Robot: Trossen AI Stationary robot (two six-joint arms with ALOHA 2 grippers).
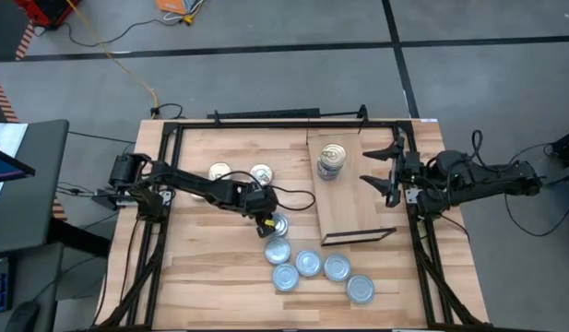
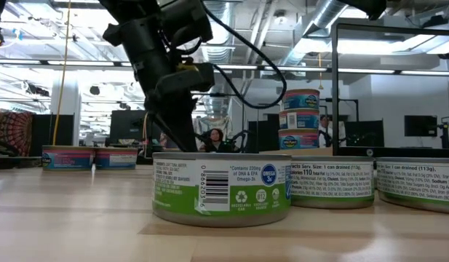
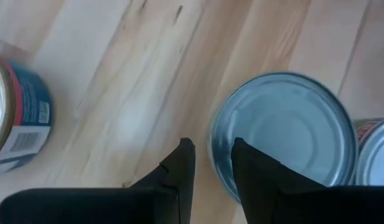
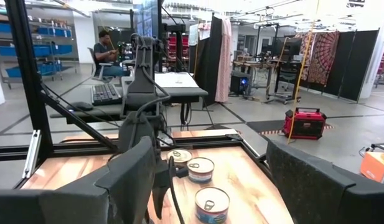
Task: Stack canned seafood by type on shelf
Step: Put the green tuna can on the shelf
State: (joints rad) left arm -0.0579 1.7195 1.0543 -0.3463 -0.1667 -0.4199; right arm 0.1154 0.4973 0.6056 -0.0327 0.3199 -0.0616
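My left gripper [image 1: 268, 224] hangs low over the middle of the table, at the left edge of a silvery-blue tin [image 1: 279, 224]. In the left wrist view its fingers stand a narrow gap apart [image 3: 213, 152] over that tin's rim [image 3: 215, 146]. Several more silvery tins [image 1: 308, 264] lie flat toward the near edge. Three gold-topped tins [image 1: 219, 171] [image 1: 260, 173] sit on the table toward the far edge. Three gold-topped tins stand stacked [image 1: 331, 159] [image 2: 300, 116] on the far part of the shelf [image 1: 349, 207]. My right gripper [image 1: 381, 166] waits open above the shelf's right edge. My left gripper points down at the silvery tin's left rim [image 3: 215, 146]. One finger [image 3: 179, 168] is outside the wall and the other [image 3: 257, 174] is over the top. I cannot tell whether either touches the tin, which rests flat on the table.
A dark frame [image 1: 266, 118] runs along the far edge and both sides of the table. The shelf's dark strip [image 1: 358, 237] lies at its near end. Bare wood shows on the near left of the table [image 1: 210, 277].
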